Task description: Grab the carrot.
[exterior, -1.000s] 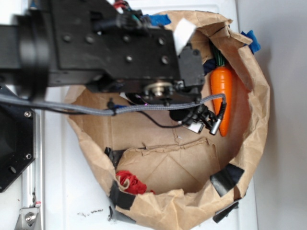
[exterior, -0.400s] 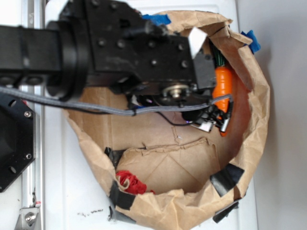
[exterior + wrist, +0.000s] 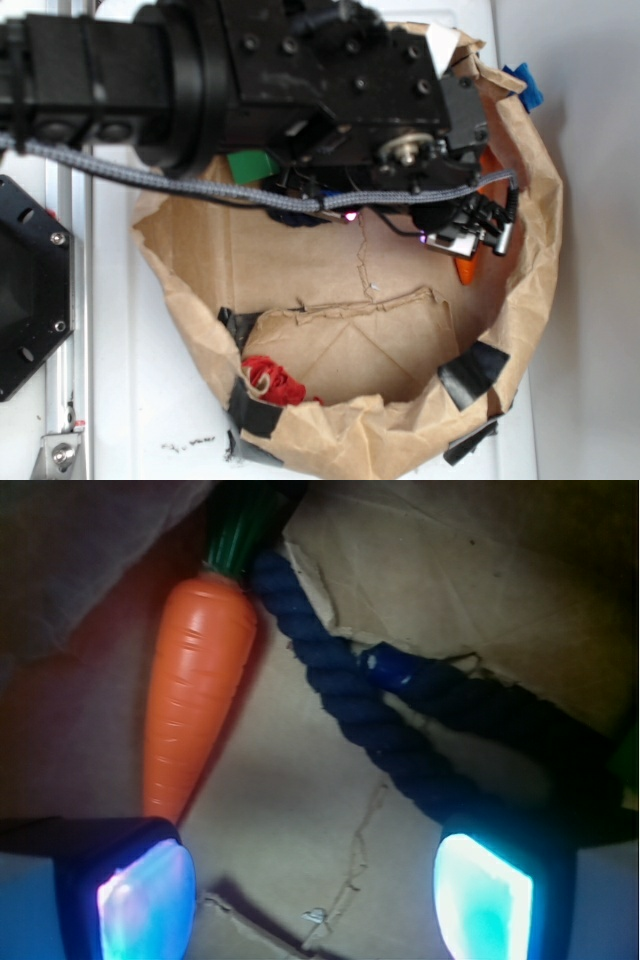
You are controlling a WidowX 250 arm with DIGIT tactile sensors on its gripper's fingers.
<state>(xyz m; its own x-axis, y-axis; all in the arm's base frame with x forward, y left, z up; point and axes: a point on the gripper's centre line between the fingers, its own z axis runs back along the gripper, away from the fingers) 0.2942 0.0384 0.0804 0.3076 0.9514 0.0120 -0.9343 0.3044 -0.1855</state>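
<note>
One carrot [image 3: 195, 690], one rope [image 3: 370, 710], one red lump [image 3: 272, 380], one green block [image 3: 250, 166].

A white tabletop [image 3: 150, 400] carries a crumpled brown paper bag [image 3: 540, 260], rolled down and patched with black tape, sitting open like a basin. A metal rail [image 3: 66, 300] runs along the tabletop's left side, beside a black base plate [image 3: 25, 290]. A few dark specks lie near the bag's near-left corner.
</note>
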